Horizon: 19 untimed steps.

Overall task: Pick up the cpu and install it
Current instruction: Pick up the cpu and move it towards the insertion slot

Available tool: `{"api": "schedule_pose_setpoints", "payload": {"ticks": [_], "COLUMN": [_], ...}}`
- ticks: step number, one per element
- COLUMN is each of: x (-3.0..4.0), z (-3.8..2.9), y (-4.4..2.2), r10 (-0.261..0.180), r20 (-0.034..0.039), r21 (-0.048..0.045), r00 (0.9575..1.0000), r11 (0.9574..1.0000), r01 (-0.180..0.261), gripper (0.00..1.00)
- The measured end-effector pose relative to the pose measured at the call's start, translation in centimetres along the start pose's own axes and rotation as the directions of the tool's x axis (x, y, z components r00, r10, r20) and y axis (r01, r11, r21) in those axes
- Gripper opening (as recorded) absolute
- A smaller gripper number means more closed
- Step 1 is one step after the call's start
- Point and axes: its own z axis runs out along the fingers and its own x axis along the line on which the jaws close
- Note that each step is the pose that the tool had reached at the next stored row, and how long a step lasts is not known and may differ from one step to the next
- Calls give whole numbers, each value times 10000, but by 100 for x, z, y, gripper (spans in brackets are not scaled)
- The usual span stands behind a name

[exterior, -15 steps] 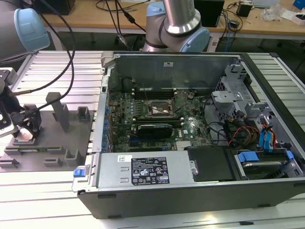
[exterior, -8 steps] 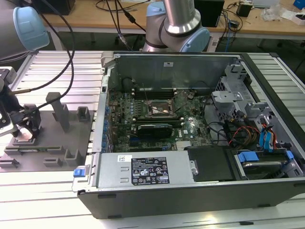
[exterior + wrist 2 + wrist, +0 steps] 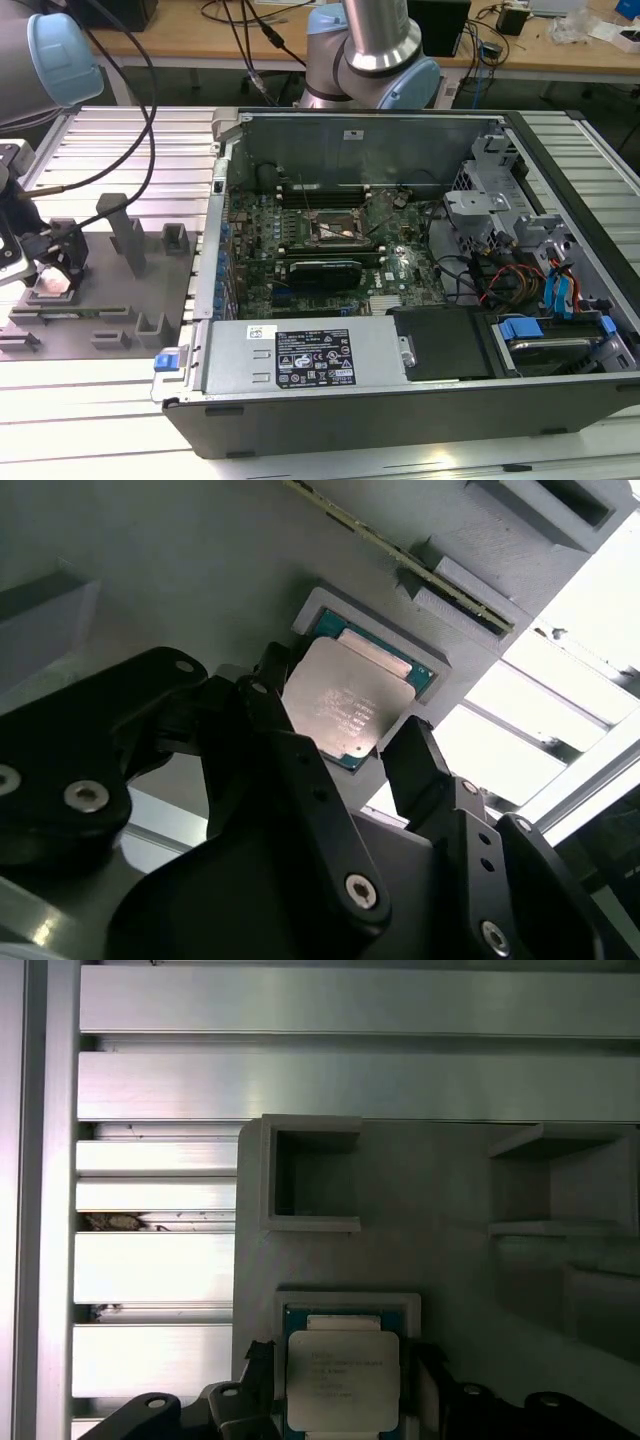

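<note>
We see a ribbed aluminium table carrying a grey fixture plate and, beside it, an open computer case.

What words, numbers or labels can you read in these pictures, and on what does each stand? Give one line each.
No print here can be read.
cpu: faint lines of print on its metal top, in both wrist views, too small to read.
white label on the metal box: print and marks, too small to read.
small white sticker on the back wall of the computer case: blurred.
</note>
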Motion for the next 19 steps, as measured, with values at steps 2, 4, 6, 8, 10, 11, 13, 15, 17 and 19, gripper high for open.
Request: {"api": "schedule_pose_setpoints", "payload": {"ticks": [2, 4, 6, 8, 10, 11, 13, 15, 17, 19], "x": [0, 0, 0, 0, 0, 0, 0, 0, -1, -1], "z": [-1, -2, -4, -4, -5, -6, -7, -24, -48, -43], "y": [0, 0, 0, 0, 0, 0, 0, 1, 2, 2], "r10": [1, 0, 1, 0, 1, 0, 0, 1, 1, 0], "r20": [1, 0, -2, 0, 0, 1, 1, -5, 2, 1], "r21": [0, 0, 1, 0, 0, 0, 0, 0, -9, -8], "r00": [10000, 10000, 10000, 10000, 10000, 10000, 10000, 10000, 10000, 10000], "r11": [10000, 10000, 10000, 10000, 10000, 10000, 10000, 10000, 10000, 10000], "r01": [-1, 0, -1, 0, -1, 0, 0, -1, -1, 0], "gripper": [65, 65, 57, 54, 54, 54, 54, 54, 54, 54]}}
